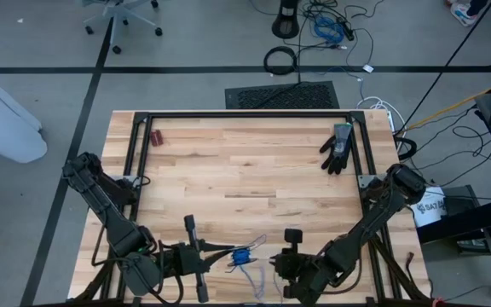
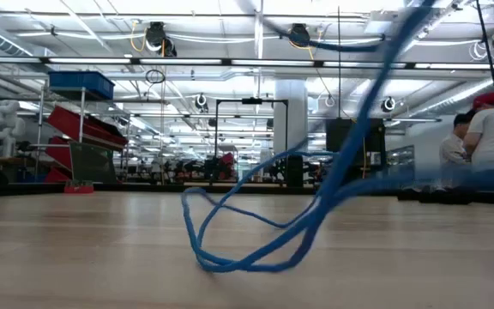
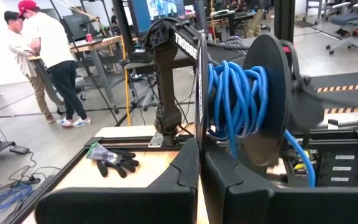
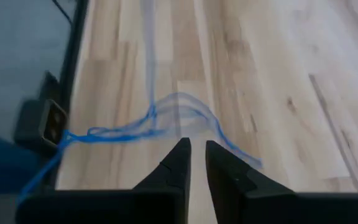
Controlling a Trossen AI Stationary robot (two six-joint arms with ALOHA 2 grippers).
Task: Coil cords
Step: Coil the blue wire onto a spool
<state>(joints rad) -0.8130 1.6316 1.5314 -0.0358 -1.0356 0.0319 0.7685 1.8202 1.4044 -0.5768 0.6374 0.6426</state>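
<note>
The cords are one thin blue cable. Most of it is wound into a coil (image 3: 235, 93) on a dark reel, between a thin plate and a round disc (image 3: 272, 106), near the table's front edge (image 1: 241, 256). My left gripper (image 3: 199, 168) points level at the reel and is shut on it. A loose stretch (image 2: 230, 257) hangs down from above and loops on the wood (image 4: 135, 127). My right gripper (image 4: 197, 149), right of the coil (image 1: 273, 263), slants down over that loop, fingers slightly apart, with nothing between them. My left gripper pinches the reel's thin dark plate (image 3: 198, 124) between its two fingers, edge-on to them. The fingers come level from the table's left side. The reel with its blue coil stands beyond the fingertips, and the cable's free stretch hangs slack from it down to the table.
A black glove (image 1: 337, 147) lies at the far right of the table, and a small red-handled tool (image 1: 157, 136) at the far left. A black frame (image 1: 245, 115) runs along the table's far and side edges. People (image 3: 42, 56) stand in the room beyond.
</note>
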